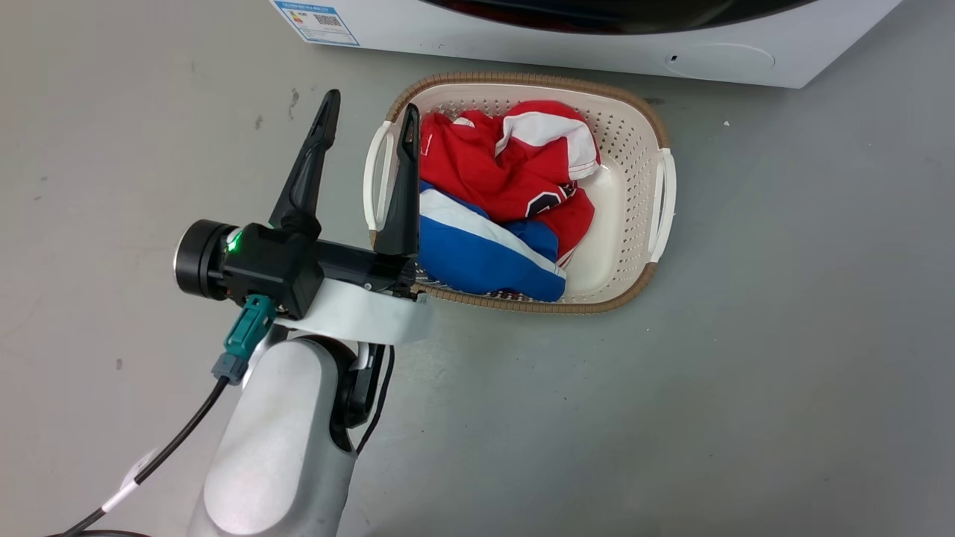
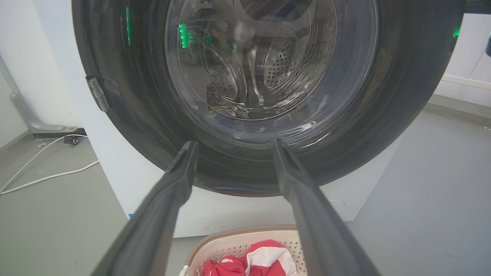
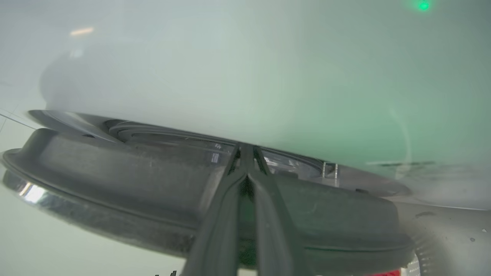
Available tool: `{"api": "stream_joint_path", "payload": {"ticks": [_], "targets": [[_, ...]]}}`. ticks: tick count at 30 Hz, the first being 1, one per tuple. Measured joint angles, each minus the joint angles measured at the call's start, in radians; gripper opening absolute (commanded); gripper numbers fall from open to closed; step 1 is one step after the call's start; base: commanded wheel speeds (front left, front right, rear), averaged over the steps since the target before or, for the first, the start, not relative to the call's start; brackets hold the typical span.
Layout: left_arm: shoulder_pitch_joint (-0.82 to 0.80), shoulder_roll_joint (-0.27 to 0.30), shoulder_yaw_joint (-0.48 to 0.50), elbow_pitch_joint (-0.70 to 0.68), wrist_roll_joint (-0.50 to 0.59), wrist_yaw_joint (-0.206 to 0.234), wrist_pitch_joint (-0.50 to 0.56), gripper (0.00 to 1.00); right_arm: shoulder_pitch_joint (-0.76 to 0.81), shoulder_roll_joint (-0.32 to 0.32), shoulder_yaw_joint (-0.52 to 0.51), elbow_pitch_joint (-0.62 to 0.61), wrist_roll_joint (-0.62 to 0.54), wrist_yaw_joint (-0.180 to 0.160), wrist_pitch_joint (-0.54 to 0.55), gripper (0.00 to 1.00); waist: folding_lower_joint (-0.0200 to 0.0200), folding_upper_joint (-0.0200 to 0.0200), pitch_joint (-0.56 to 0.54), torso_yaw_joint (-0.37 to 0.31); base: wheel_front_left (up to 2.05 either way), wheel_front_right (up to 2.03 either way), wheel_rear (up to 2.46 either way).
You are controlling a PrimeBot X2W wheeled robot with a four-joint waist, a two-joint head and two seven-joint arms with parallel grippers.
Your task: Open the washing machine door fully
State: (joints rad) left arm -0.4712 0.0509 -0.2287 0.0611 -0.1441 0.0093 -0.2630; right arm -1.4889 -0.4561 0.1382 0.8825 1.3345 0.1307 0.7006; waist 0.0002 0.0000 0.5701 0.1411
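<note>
While the left gripper (image 1: 371,101) hung wide open and empty beside the laundry basket (image 1: 636,195) | right gripper (image 3: 245,148) closed tight, tips at washing machine door (image 3: 115,174) rim | washing machine (image 1: 522,39) at floor's (image 1: 746,388) far edge.

Washing machine door (image 2: 402,96) top cut off; laundry basket (image 2: 230,240) cropped at bottom; washing machine (image 3: 230,69) front blurred.

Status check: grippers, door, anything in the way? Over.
Left gripper open, facing door. Right gripper shut, tips at door rim. Door not fully open. Laundry basket sits below door.
</note>
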Motion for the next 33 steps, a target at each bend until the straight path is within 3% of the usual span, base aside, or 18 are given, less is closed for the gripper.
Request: {"api": "stream_joint_path", "payload": {"ticks": [13, 23, 33], "targets": [[0.002, 0.0, -0.008, 0.023, -0.002, 0.0, 0.0, 1.0, 0.09, 0.002, 0.014, -0.019, 0.005, 0.0, 0.174, 0.0, -0.0001, 0.0, -0.052, -0.025, 0.0, 0.0, 0.0], [0.072, 0.0, 0.004, 0.065, -0.003, -0.011, 0.0, 1.0, 0.318, 0.033, 0.021, -0.149, 0.027, 0.0, 0.252, 0.0, -0.0001, 0.0, -0.17, -0.042, 0.0, 0.0, 0.0], [0.186, 0.0, 0.018, 0.11, -0.007, -0.038, 0.0, 1.0, 0.569, 0.107, 0.029, -0.29, 0.048, 0.0, 0.31, 0.0, -0.0003, 0.0, -0.321, -0.039, 0.0, 0.0, 0.0]]}}
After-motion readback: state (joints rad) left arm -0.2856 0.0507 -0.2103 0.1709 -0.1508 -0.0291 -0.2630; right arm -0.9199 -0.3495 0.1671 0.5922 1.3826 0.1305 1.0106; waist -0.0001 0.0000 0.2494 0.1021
